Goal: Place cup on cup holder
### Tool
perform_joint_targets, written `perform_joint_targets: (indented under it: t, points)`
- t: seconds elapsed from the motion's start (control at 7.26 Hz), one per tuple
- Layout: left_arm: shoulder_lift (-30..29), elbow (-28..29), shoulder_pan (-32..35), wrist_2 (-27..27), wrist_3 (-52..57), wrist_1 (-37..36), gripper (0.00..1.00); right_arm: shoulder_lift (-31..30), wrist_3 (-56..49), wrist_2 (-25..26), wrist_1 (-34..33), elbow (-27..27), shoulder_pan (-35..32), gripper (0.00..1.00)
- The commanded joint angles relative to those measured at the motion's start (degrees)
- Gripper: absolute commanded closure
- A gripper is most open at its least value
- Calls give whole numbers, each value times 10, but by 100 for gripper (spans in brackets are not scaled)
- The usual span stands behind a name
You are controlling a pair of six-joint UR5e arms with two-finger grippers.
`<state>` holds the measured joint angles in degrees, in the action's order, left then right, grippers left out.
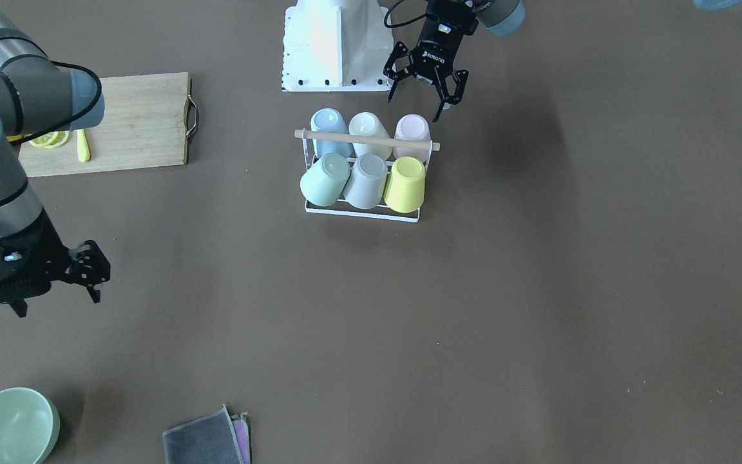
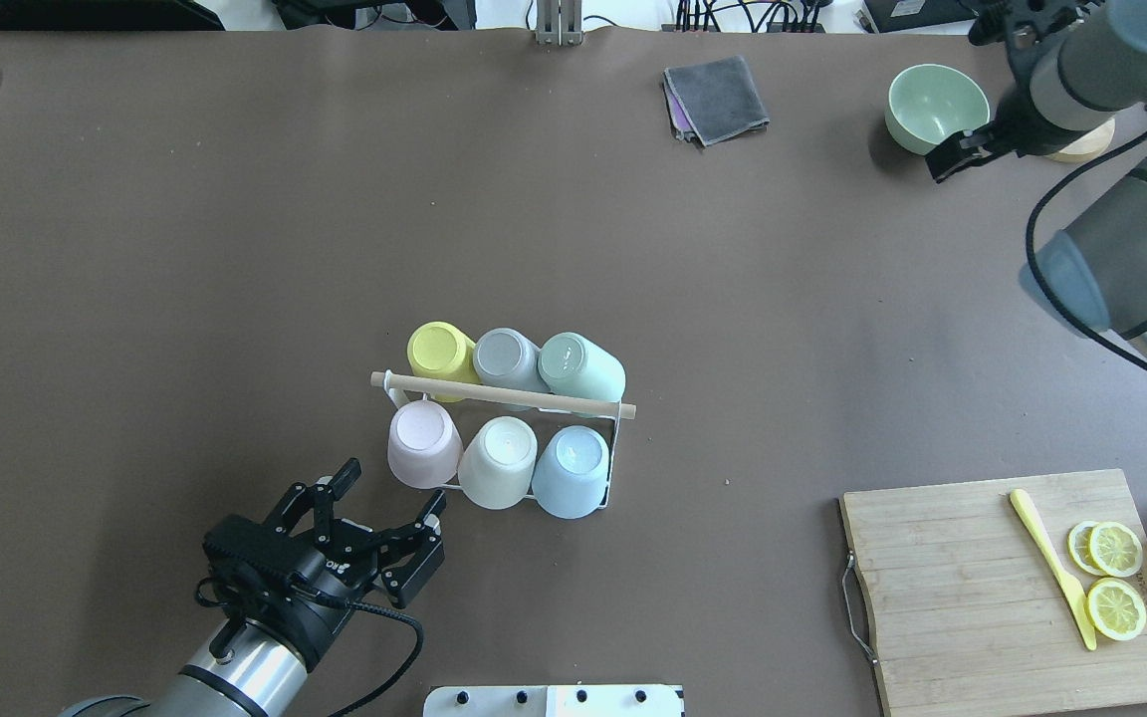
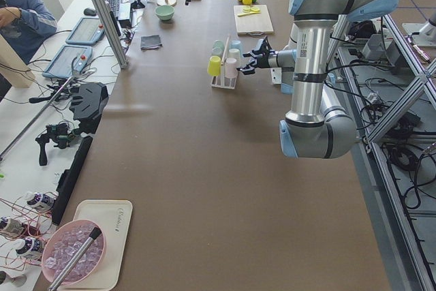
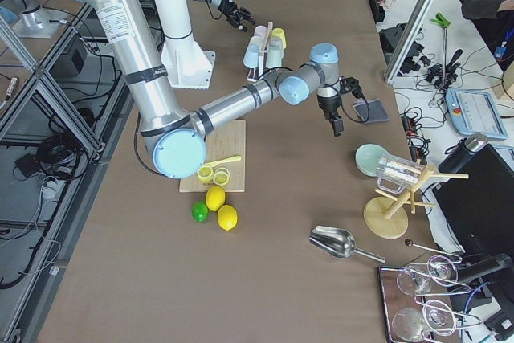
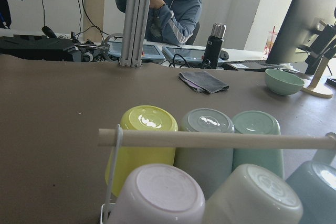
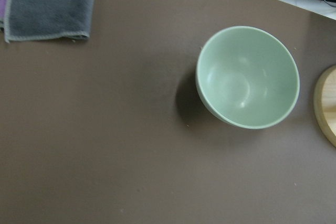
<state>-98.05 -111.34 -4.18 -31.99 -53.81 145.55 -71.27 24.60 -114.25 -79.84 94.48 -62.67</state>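
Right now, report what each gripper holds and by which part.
Nothing is held. The left gripper stands open beside the pink cup; the right gripper carries nothing visible.

My left arm (image 2: pixel 235 672) extends low and forward. My left gripper (image 2: pixel 392 493) lies near horizontal, jaws spread wide, gripping nothing. My right arm (image 2: pixel 1126 249) reaches far forward. My right gripper (image 2: pixel 957 154) points downward, jaw spacing indeterminate.

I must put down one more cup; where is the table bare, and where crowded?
Bare: the wide stretch between the cup holder and the gray towel, and between the holder and the cutting board. Crowded: the holder holds six cups, left gripper close by the pink cup.
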Motion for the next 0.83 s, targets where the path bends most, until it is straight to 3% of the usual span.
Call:
perform_joint_targets:
  t: [0.0, 0.14, 0.28, 0.41, 0.69]
  points:
    - [77, -89, -4, -46, -66, -132, 1, -54, -107, -52, -5, -23, -73, 0]
    - [116, -150, -4, -75, -160, -242, 1, -64, -127, -102, -6, -41, -108, 0]
    - [143, -188, -1, -113, -224, -295, 1, -85, -130, -152, -4, -49, -136, 0]
    - [149, -195, 27, -195, -241, -298, 1, -104, -129, -189, -8, -49, -166, 0]
    - [158, -187, 161, -395, -234, -320, 1, -163, -127, -241, -8, -49, -218, 0]
